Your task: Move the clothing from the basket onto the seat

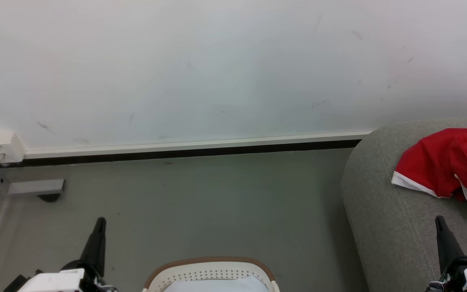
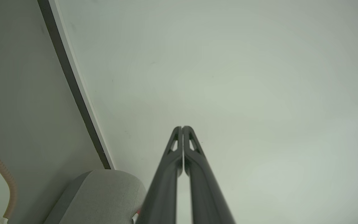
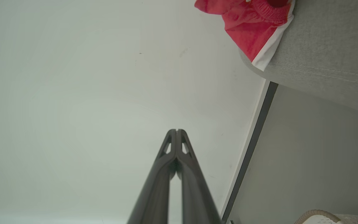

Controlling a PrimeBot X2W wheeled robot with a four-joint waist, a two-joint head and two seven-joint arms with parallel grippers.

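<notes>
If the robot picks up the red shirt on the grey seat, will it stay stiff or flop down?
Probably floppy: the red clothing lies crumpled in soft folds on the seat, so it would likely dangle. It looks thin, so likely light. Its hem lies near the seat's edge, so a push might slide it off.

The seat [image 1: 383, 211] is showing coarse, matt woven cloth. The clothing [image 1: 444, 162] is looking soft and matt. The basket [image 1: 209, 272] is showing smooth perforated plastic.
</notes>
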